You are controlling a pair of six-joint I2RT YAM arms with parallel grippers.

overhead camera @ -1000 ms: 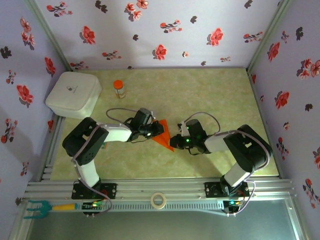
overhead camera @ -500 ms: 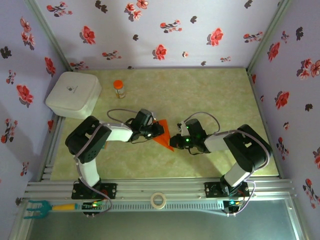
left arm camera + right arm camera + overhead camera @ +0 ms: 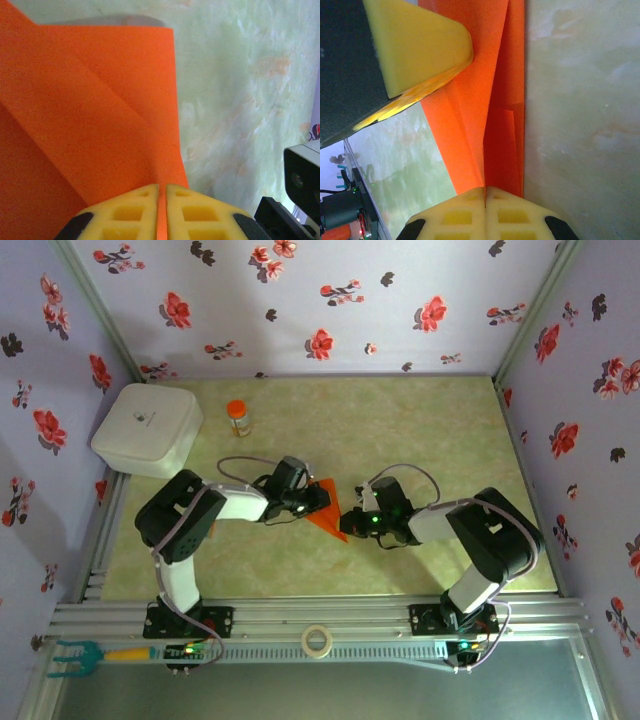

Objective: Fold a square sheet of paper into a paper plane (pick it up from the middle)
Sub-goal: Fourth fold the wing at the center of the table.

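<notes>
Right tool clenches the creased bright orange paper wedge (image 3: 327, 519) mid-frame, left tool's slightly parted fingers over it. The two tools probably brace it for creasing.

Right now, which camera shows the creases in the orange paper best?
Left wrist: the paper spreads wide and sharp there, diagonal creases plain, its edge under the left gripper's slightly parted fingertips. Right wrist shows a narrower strip with stacked flaps, pinched by the right gripper. Top shows a small orange wedge between both grippers.
</notes>
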